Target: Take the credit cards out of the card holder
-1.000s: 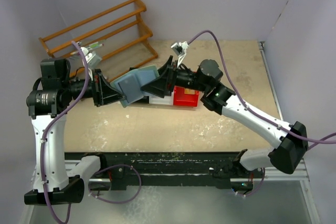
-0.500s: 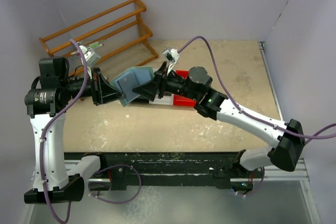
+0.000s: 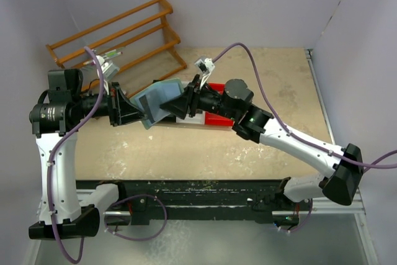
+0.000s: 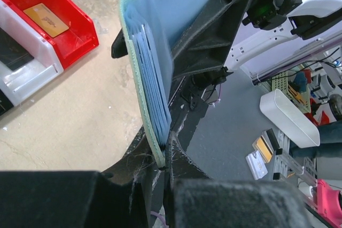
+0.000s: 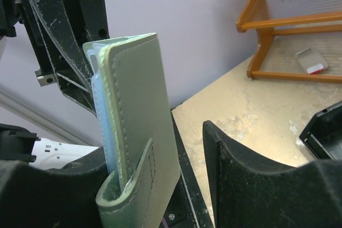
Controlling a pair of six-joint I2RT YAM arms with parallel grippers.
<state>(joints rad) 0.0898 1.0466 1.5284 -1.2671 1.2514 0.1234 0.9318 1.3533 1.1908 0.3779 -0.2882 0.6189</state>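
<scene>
Above the sandy tabletop (image 3: 248, 153), between pale walls (image 3: 248, 4), the card holder (image 3: 162, 98) is being clamped by the left gripper (image 3: 144, 113) and straddled by the right gripper (image 3: 178, 102), jaws parted. Beyond it, an orange credit card (image 4: 46, 18) is being cradled by a red bin (image 4: 85, 36), and a wooden rack (image 3: 105, 23) is being propped against the wall.

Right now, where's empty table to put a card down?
Bare table right of the red bin, and a strip before the near edge. Crowded middle: left arm and right arm meet at the card holder; rack back-left.

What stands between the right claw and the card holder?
Nothing visible does. The card holder, gripped by the left claw, stands inside the open right claw, with only an empty gap on one side.
</scene>
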